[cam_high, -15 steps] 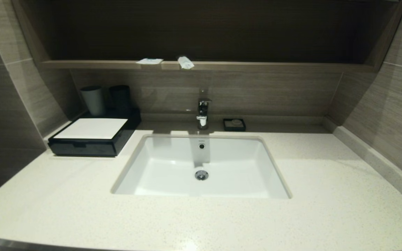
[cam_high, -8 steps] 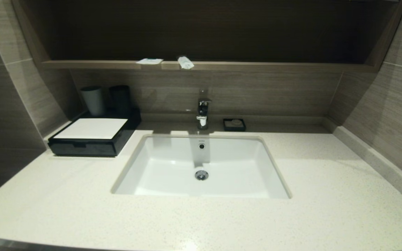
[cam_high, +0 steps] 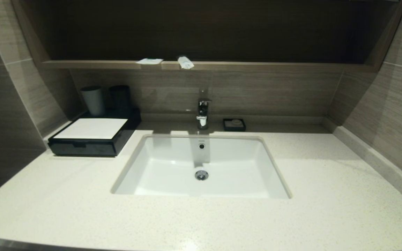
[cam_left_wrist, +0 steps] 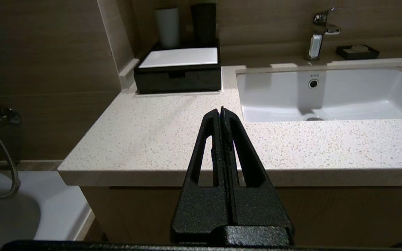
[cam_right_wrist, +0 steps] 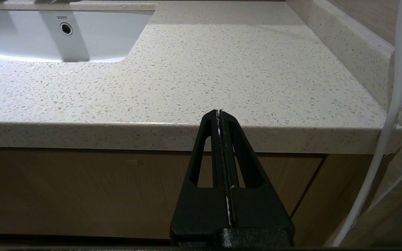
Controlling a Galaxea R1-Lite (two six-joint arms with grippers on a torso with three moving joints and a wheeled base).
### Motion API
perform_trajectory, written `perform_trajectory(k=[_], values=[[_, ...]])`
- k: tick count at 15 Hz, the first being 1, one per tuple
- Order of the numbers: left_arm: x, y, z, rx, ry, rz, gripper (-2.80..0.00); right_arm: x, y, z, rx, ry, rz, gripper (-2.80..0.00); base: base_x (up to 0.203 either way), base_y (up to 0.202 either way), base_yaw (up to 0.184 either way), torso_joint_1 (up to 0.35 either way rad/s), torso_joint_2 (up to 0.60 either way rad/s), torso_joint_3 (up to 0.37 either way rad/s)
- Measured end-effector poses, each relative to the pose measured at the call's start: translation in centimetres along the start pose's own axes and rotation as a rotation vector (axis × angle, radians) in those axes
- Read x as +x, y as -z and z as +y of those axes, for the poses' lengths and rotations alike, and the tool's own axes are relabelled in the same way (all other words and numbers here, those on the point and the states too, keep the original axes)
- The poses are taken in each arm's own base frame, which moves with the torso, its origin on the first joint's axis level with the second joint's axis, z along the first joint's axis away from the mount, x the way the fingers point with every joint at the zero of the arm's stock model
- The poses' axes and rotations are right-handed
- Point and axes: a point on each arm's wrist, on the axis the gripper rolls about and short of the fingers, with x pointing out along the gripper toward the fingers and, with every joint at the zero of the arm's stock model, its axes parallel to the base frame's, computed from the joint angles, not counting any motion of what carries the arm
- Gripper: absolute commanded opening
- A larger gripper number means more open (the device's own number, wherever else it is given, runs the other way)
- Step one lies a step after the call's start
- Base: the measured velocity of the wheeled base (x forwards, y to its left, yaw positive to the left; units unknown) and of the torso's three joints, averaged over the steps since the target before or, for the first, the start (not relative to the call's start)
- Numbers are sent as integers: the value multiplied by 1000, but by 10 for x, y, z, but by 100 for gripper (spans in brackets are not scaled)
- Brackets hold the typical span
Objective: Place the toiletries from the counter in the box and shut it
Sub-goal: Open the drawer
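Note:
A flat white sachet with a green mark (cam_high: 149, 61) and a narrow white pouch (cam_high: 185, 62) lie on the long brown wood ledge (cam_high: 257, 66) above the sink. The black box with a white top panel (cam_high: 91, 136) stands at the back left of the vanity top with its drawer shut; it also shows in the left wrist view (cam_left_wrist: 178, 71). My left gripper (cam_left_wrist: 220, 111) is shut and empty, held in front of the vanity's front edge. My right gripper (cam_right_wrist: 219, 112) is shut and empty, low before the front edge on the right. Neither arm shows in the head view.
A white sink basin (cam_high: 201, 167) with a chrome tap (cam_high: 202, 111) sits mid-vanity. A small black soap dish (cam_high: 234, 124) stands right of the tap. Two cups (cam_high: 92, 100) stand behind the box. A white cable (cam_right_wrist: 393, 104) hangs near the right gripper.

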Motion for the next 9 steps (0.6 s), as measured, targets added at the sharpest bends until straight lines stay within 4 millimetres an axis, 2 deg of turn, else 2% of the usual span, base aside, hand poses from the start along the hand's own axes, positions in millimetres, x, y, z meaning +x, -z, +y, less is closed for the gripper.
perform_trajectory(k=[2, 4, 6, 9], values=[[1, -15, 2, 5, -11, -13, -280, 0, 0, 0, 0, 0, 0, -280, 0, 0, 0, 0, 0, 0], [10, -41, 4, 4, -20, -8, -280, 0, 0, 0, 0, 0, 0, -280, 0, 0, 0, 0, 0, 0], [27, -64, 6, 3, -22, 12, -280, 0, 0, 0, 0, 0, 0, -280, 0, 0, 0, 0, 0, 0], [64, -80, 8, 1, -15, 89, -280, 0, 0, 0, 0, 0, 0, -280, 0, 0, 0, 0, 0, 0]])
